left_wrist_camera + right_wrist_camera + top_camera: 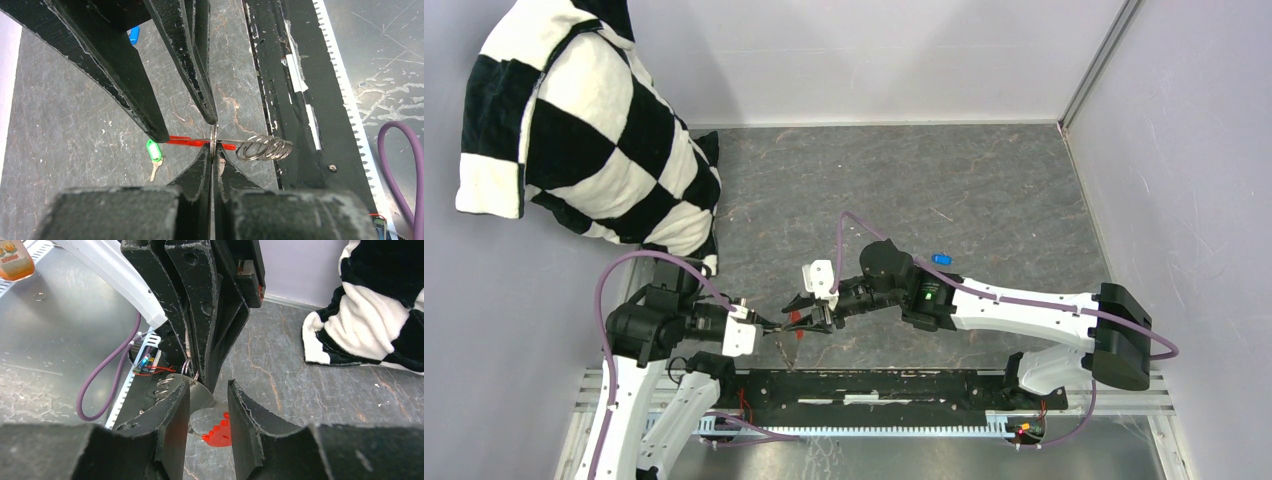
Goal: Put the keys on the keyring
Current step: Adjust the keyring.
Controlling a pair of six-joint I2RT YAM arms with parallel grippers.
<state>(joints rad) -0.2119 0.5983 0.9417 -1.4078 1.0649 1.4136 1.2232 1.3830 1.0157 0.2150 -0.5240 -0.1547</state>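
Grey tabletop [924, 190], keyring [214, 141] between left fingers [196, 172]

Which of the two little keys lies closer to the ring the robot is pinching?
The green-headed key: it lies right beside the keyring pinched in the left gripper, while the blue-headed key lies much farther off.

Looking down from high behind the arms [1024, 300], bases at bottom of frame, taking in the whole table [944, 190] from afar. Riding each wrist, peering very close past own fingers [197, 172], facing one another, all three sharing the keyring [214, 141] mid-frame.
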